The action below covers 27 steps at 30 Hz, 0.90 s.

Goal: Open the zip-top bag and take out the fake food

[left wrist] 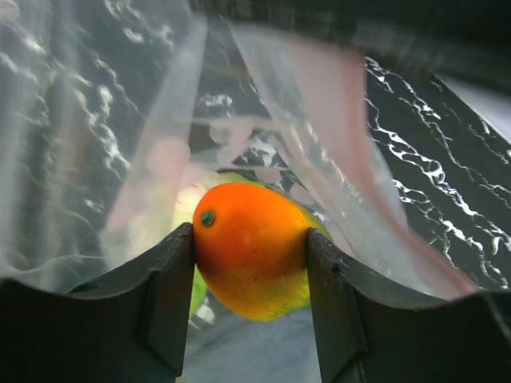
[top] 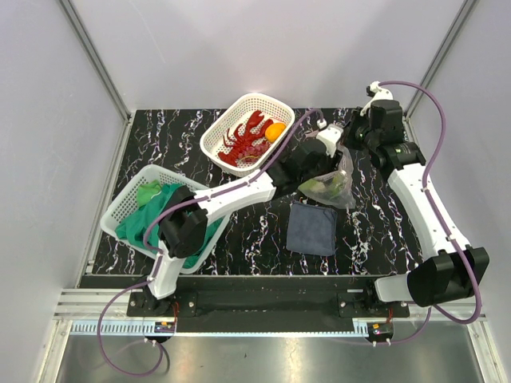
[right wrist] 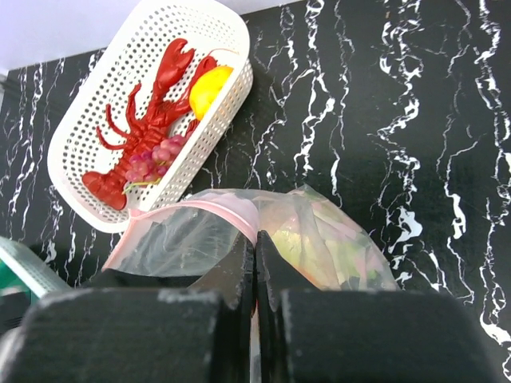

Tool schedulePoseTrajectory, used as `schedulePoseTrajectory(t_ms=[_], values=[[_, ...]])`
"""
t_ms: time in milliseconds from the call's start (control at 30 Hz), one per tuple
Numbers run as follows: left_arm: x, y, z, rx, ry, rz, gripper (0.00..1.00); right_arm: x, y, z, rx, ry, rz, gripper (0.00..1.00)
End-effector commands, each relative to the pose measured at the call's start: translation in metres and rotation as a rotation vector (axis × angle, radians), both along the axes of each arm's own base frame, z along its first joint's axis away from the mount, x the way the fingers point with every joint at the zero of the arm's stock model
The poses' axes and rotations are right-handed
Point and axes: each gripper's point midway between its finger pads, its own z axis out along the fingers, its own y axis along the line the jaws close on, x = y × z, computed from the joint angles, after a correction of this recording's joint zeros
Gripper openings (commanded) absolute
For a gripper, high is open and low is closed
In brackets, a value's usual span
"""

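Where the top view looks down, the zip-top bag sits between the two pairs of jaws. In the left wrist view, the left jaws clamp an orange fruit inside the bag. In the right wrist view, the right jaws pinch tight on the bag's pink strip, with a red lobster beyond them to the left.
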Motion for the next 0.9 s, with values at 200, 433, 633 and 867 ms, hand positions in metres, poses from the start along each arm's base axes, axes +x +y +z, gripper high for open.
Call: schedulePoseTrajectory(t_ms=[200,433,633,867], values=[[-0.008,0.012,0.125,0.005,-0.337,-0.169,0.00,-0.005,-0.019,0.007,-0.071,-0.053,-0.056,0.00],[0.000,0.033,0.177,-0.190,-0.274,-0.154,0.00,-0.002,-0.028,0.001,-0.094,-0.044,-0.102,0.00],[0.008,0.059,0.211,-0.395,-0.141,-0.162,0.00,0.001,-0.041,-0.004,-0.130,-0.034,-0.168,0.00],[0.049,0.116,0.218,-0.681,-0.018,-0.083,0.00,0.003,-0.047,-0.008,-0.137,-0.023,-0.205,0.00]])
